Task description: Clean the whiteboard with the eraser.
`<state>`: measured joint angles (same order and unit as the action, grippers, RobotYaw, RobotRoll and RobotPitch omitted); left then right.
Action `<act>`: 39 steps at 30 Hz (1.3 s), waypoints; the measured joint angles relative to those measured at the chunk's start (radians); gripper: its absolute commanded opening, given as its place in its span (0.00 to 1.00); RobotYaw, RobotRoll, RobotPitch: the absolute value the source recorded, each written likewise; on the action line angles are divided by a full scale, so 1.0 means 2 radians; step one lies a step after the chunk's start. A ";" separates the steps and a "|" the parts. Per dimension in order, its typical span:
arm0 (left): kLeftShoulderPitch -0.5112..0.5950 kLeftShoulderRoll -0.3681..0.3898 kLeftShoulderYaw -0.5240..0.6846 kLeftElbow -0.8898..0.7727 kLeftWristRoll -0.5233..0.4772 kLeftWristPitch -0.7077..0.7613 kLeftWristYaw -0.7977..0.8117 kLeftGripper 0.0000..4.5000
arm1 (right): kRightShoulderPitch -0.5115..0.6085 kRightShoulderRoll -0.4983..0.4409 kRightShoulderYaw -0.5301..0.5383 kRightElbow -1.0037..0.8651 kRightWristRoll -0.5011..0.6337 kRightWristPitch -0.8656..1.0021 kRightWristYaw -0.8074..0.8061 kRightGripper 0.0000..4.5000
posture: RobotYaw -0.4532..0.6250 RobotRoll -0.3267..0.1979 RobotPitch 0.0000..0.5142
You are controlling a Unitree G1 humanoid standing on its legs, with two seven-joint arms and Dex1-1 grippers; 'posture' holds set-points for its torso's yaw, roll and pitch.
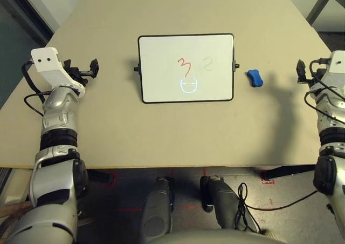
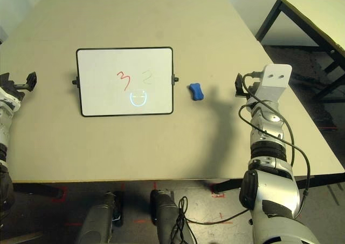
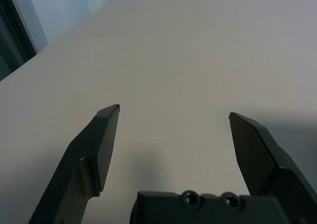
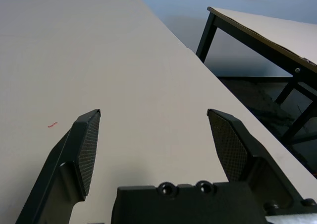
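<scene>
Whiteboard lies mid-table, marked with red, faint and blue doodles; the blue eraser sits just off its right side.

Head views: both arms flank the board, well apart from it. Left wrist: left gripper spread wide, empty. Right wrist: right gripper likewise released above bare tabletop.

Both arms are built of silver, ribbed segments joined by black bands at the joints. Each wrist carries a white box with two small dark holes: the left one, the right one. Black cables loop along each forearm. The fingers are black, flat and tapered, with finely textured inner pads, rising from a black base with two screws.
</scene>
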<state>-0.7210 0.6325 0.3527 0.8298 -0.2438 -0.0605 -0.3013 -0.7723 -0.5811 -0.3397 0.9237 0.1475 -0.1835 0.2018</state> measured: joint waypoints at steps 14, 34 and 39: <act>-0.071 0.008 -0.074 -0.217 -0.040 0.212 -0.153 1.00 | 0.010 0.020 0.061 -0.287 0.022 0.416 0.037 0.99 | 0.42 0.62 0.38; -0.038 -0.040 -0.153 -0.340 -0.053 0.299 -0.215 1.00 | 0.022 0.089 0.084 -0.328 0.015 0.466 0.017 0.99 | 0.44 0.62 0.43; -0.037 -0.042 -0.159 -0.352 -0.055 0.309 -0.222 1.00 | 0.028 0.095 0.084 -0.322 0.015 0.463 0.011 0.99 | 0.44 0.62 0.44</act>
<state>-0.7955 0.5483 0.0345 0.1255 -0.3545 0.5570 -0.7445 -0.7163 -0.3904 -0.1723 0.2799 0.1766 0.7428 0.2233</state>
